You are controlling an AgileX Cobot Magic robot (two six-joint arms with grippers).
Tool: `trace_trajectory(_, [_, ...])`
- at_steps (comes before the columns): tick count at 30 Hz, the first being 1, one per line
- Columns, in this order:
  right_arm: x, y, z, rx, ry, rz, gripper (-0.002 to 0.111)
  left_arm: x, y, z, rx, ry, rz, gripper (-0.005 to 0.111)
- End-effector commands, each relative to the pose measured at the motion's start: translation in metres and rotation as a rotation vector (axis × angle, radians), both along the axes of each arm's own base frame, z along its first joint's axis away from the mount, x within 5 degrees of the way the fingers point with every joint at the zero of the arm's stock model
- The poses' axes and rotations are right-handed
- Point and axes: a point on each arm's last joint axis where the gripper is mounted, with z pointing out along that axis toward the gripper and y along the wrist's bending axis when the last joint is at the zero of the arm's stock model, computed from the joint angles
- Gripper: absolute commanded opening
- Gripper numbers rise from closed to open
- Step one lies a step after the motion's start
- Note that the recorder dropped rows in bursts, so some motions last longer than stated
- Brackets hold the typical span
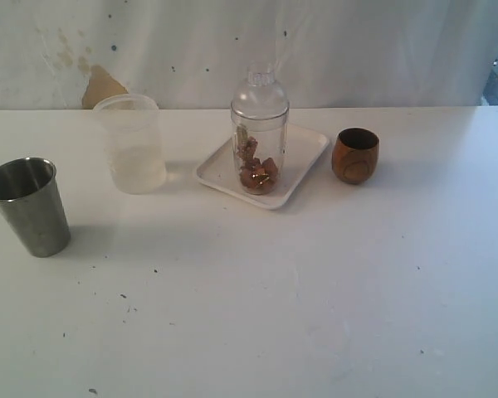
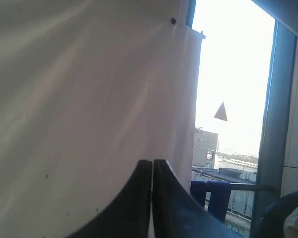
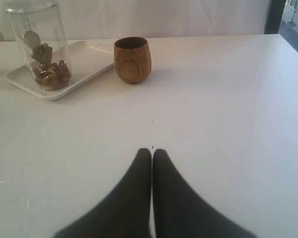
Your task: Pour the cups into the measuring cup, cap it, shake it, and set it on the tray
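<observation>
Upright on tray, capped measuring cup

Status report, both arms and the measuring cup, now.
Left end effector shut, empty. Right end effector shut, empty. Tall clear plastic measuring cup, clear domed cap on, stands on flat white tray. Nothing in the way.

On flat white tray: clear plastic measuring cup upright, clear dome cap on; round brown wooden cup right; grey steel tumbler near-left.
</observation>
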Motion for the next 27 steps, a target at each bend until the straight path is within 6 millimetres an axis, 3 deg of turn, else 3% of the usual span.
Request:
trace_trajectory(1, [0.000, 0.000, 0.000, 0.003, -0.014, -0.005, 0.000, 0.000, 0.000, -0.002, -0.010, 0.008, -0.006, 0.001])
trace_trajectory(16, [0.000, 0.000, 0.000, 0.003, -0.014, -0.005, 0.000, 0.000, 0.000, -0.002, -0.008, 0.010, -0.001, 0.001])
trace_trajectory(27, [0.000, 0.000, 0.000, 0.003, -0.014, -0.005, 0.000, 0.004, 0.007, -0.020, 0.175, 0.115, 0.411, 0.001])
